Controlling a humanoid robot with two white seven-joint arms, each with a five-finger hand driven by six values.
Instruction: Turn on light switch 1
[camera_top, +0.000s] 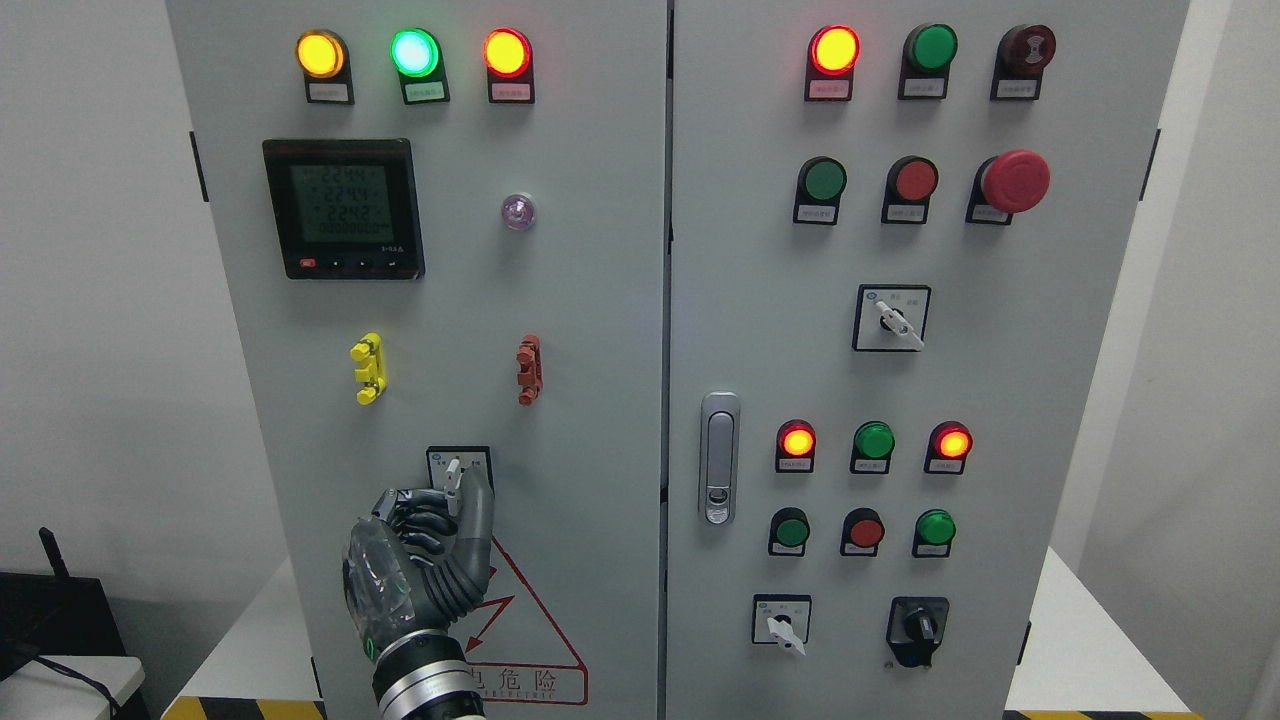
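Head view: left robot hand sits directly below the selector switch, fingers curled and pinching its upright white lever; the right one is absent

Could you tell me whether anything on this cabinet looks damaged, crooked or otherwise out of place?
Nothing stands out. The doors look closed, the lamps and buttons sit in even rows, and the left hand is at the rotary switch low on the left door.

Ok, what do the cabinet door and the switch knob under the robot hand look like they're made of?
Cabinet door: likely painted sheet metal, matte light grey and flat. Switch knob: apparently white plastic, small and lever-shaped. Left robot hand: dark segmented fingers at the knob, with a clear glossy shell on its back.
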